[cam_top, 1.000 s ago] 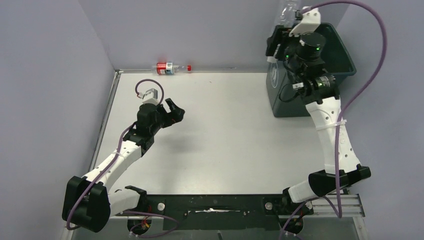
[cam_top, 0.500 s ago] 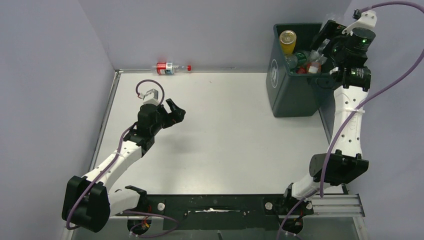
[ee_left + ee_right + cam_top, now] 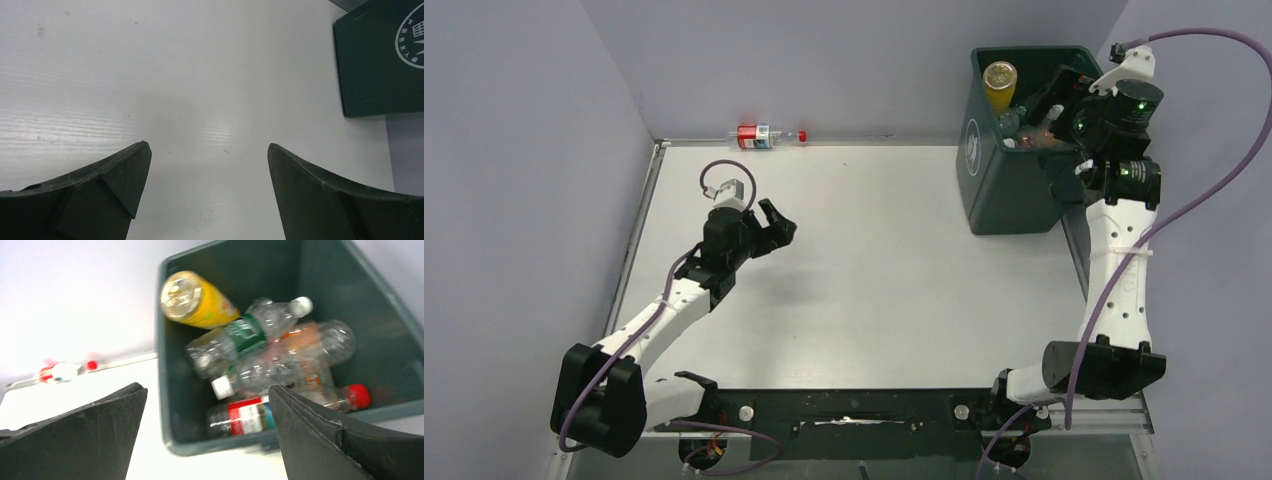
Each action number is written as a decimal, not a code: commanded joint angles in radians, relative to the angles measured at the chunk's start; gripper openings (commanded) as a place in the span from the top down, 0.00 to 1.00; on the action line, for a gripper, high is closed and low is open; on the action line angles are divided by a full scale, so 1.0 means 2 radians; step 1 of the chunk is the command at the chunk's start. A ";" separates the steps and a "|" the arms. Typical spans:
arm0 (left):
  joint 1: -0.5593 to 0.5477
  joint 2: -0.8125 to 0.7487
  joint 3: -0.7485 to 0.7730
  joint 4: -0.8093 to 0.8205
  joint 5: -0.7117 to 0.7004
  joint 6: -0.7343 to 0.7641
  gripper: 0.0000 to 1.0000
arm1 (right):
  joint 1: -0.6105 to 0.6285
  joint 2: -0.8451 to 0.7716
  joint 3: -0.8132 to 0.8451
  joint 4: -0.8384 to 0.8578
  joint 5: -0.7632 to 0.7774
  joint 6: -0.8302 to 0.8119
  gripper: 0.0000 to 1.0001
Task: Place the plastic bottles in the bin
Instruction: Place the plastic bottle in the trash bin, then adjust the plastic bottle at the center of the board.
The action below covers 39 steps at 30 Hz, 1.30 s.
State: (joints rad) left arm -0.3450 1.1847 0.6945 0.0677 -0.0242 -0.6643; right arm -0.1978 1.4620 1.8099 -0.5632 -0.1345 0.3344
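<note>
On my left side, my left end effector (image 3: 776,222) hangs released over the white bench (image 3: 874,300), fingers spread wide with only bare bench surface between them in the wrist view. Beyond it, one red-labelled bottle (image 3: 764,136) with a red cap lies on its side past the far edge of the bench, against the back wall, well apart from everything else. Further right, the dark green bin (image 3: 999,200) stands at the bench's far right corner, its white emblem (image 3: 971,148) facing my left arm. Inside the bin lies a heap of plastic bottles: a yellow bottle (image 3: 197,300) leaning in the far left corner, a clear green-labelled bottle (image 3: 240,332) with a white cap just beside it, a clear one with an orange label (image 3: 305,350), and at the near wall a red-capped bottle (image 3: 250,417) with a red and white label, lying flat. Over the bin's open top, toward its right rim, hangs my right end effector (image 3: 1049,98) — it is released too, fingers wide apart, grasping nothing, looking obliquely at the pile.
</note>
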 commanded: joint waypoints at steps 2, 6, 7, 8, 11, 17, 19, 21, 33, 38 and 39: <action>0.009 0.021 0.051 0.022 -0.014 0.021 0.11 | 0.070 -0.074 -0.036 0.023 -0.007 -0.002 0.02; 0.025 0.048 0.096 0.021 -0.017 0.030 0.12 | 0.128 -0.092 -0.067 0.022 -0.006 -0.002 0.02; 0.029 0.057 0.109 0.022 -0.017 0.032 0.11 | 0.142 -0.094 -0.076 0.024 -0.007 -0.001 0.02; 0.034 0.066 0.120 0.024 -0.019 0.036 0.11 | 0.156 -0.097 -0.086 0.028 -0.007 0.001 0.02; 0.054 0.102 0.164 0.036 -0.018 0.046 0.11 | 0.193 -0.092 -0.117 0.043 -0.011 0.003 0.02; 0.101 0.200 0.232 0.090 -0.003 0.066 0.11 | 0.214 -0.044 -0.157 0.108 -0.059 0.000 0.02; 0.114 0.235 0.252 0.122 0.011 0.071 0.11 | 0.209 -0.014 -0.161 0.137 -0.081 -0.002 0.02; 0.125 0.270 0.277 0.145 0.020 0.079 0.12 | 0.205 0.033 -0.147 0.157 -0.096 -0.001 0.02; 0.221 0.488 0.461 0.213 0.103 0.077 0.11 | 0.189 0.299 0.043 0.220 -0.162 0.020 0.02; 0.234 0.570 0.535 0.224 0.150 0.112 0.11 | 0.189 0.393 0.125 0.227 -0.175 0.041 0.02; 0.236 0.585 0.548 0.225 0.164 0.114 0.11 | 0.189 0.407 0.136 0.232 -0.178 0.045 0.02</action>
State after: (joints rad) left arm 0.1219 2.2650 1.6619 0.4187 0.1738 -0.5030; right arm 0.1837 2.2074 1.9629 -0.1955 -0.4374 0.3809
